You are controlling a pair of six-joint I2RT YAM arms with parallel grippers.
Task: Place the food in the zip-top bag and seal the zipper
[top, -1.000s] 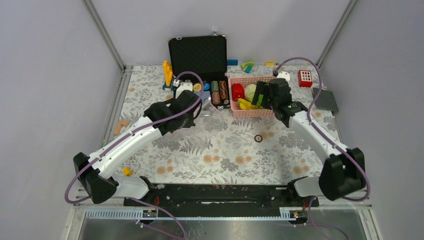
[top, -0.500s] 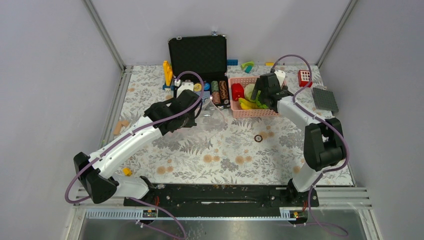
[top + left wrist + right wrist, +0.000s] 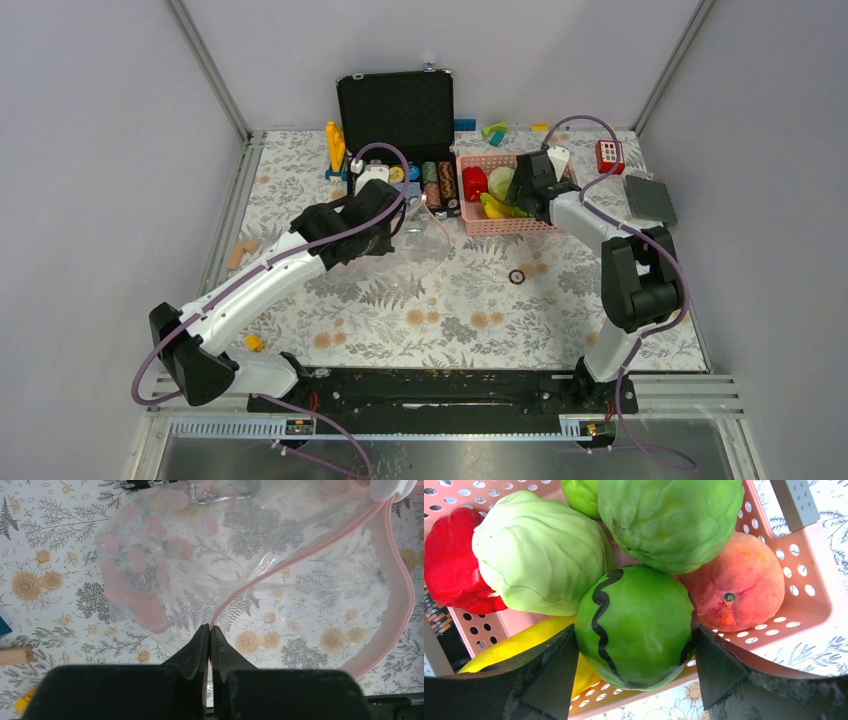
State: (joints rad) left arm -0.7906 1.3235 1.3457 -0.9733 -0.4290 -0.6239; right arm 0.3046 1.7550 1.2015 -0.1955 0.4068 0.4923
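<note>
At about 11 o'clock from the middle of the floral-patterned counter point(image 3: 450, 315), the large clear floppy zip-top bag with pale dots point(image 3: 150, 570) was held by its mouth. The left claw point(image 3: 210, 632) was seen fully closed, pinching the thin pink zipper strip point(image 3: 395, 580), and the rest of that strip was thrown into a wide open loop. The film was judged light, limp and slippery. The stiffer strip was therefore judged the right place for a hold, since the mouth is propped open by it.

Farther off, at about 1 o'clock, the pink perforated plastic basket point(image 3: 804, 595) was reached by the right claw point(image 3: 634, 635). Its jaws were spread wide and appeared pressed against both flanks of the green toy melon with a black zigzag stripe point(image 3: 639, 605). Around the melon, a pale green cabbage point(image 3: 539, 555) was packed at 10 o'clock, a darker cabbage point(image 3: 669, 515) at 12, a peach point(image 3: 744, 585) at 2, a red pepper point(image 3: 449, 565) at 9 and a yellow banana point(image 3: 519, 645) at 8.

The melon was judged hard, smooth, light and prone to slipping, so a grip across its widest girth was favoured.
</note>
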